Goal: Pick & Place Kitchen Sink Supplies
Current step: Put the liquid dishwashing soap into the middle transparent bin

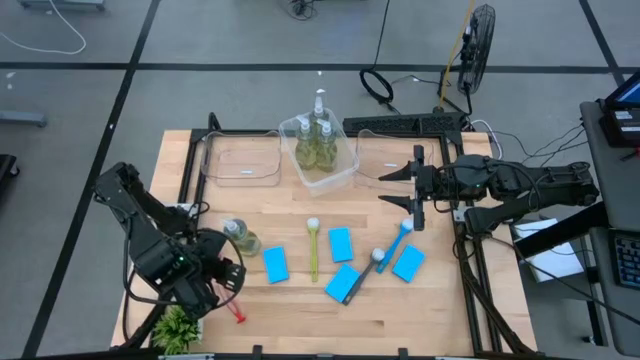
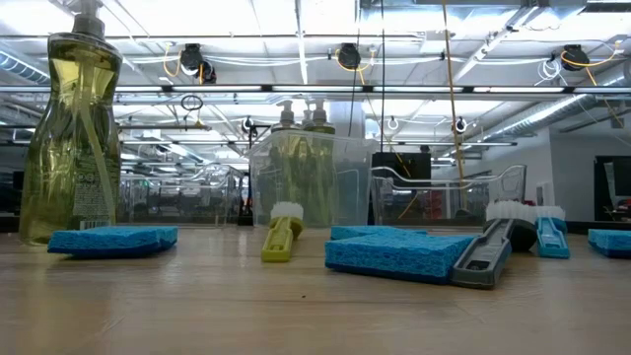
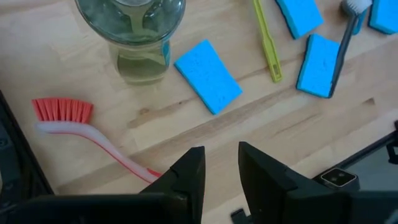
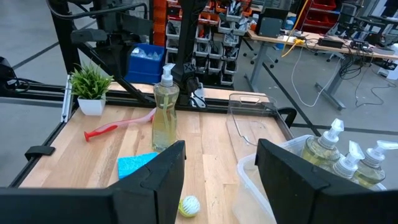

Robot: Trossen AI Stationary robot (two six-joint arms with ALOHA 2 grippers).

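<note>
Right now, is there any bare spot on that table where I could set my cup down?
Yes. The front strip of the wooden table, below the sponges, is bare, and so is the patch between the left tub and the lone pump bottle. The middle is crowded with blue sponges and brushes; the centre tub holds bottles.

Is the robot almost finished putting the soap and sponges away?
Not yet. Three pump bottles stand in the middle tub. Neither the left gripper nor the right gripper holds anything. One bottle, four sponges and the brushes remain on the table.
</note>
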